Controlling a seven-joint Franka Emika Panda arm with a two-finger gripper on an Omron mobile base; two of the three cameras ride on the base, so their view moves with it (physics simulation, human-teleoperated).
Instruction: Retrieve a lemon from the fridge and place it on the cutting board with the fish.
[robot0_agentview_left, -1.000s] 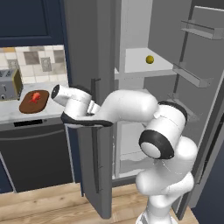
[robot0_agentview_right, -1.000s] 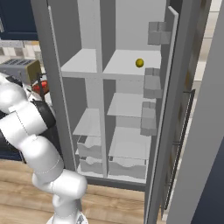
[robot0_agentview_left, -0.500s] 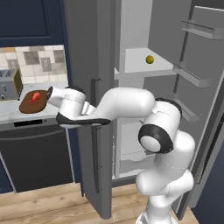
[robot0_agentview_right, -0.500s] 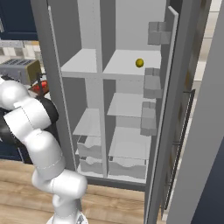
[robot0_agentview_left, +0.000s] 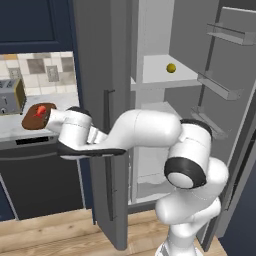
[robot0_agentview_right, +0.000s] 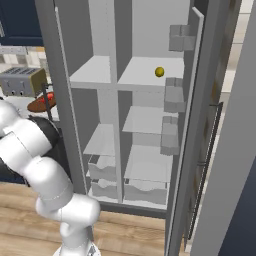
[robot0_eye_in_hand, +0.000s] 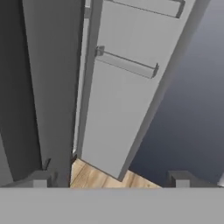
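The fridge (robot0_agentview_left: 95, 75) stands with both doors open. On its upper right shelf lies the small yellow lemon (robot0_agentview_left: 171, 67) (robot0_agentview_right: 159, 72). Left of the fridge, on the counter, the oval brown cutting board (robot0_agentview_left: 35, 117) (robot0_agentview_right: 40, 105) carries the red-orange fish (robot0_agentview_left: 41, 111) (robot0_agentview_right: 48, 96). My arm reaches left across the front of the left door, and its wrist (robot0_agentview_left: 75, 127) hangs just right of the board, far from the lemon. In the hand view my gripper (robot0_eye_in_hand: 111, 180) is open, its fingertips (robot0_eye_in_hand: 41, 178) wide apart with nothing between them, facing the right door's racks and the wood floor.
A toaster (robot0_agentview_left: 10, 96) (robot0_agentview_right: 22, 81) sits on the counter behind the board. The left door (robot0_agentview_right: 60, 75) with its long handle (robot0_agentview_left: 106, 150) stands between my hand and the shelves. Door racks (robot0_agentview_left: 220, 87) line the right door. Drawers (robot0_agentview_right: 142, 187) fill the fridge's bottom.
The gripper has gone from nearly shut to wide open. The hand has dropped a little in front of the left door and the elbow has swung lower. Lemon, board and fish are unmoved.
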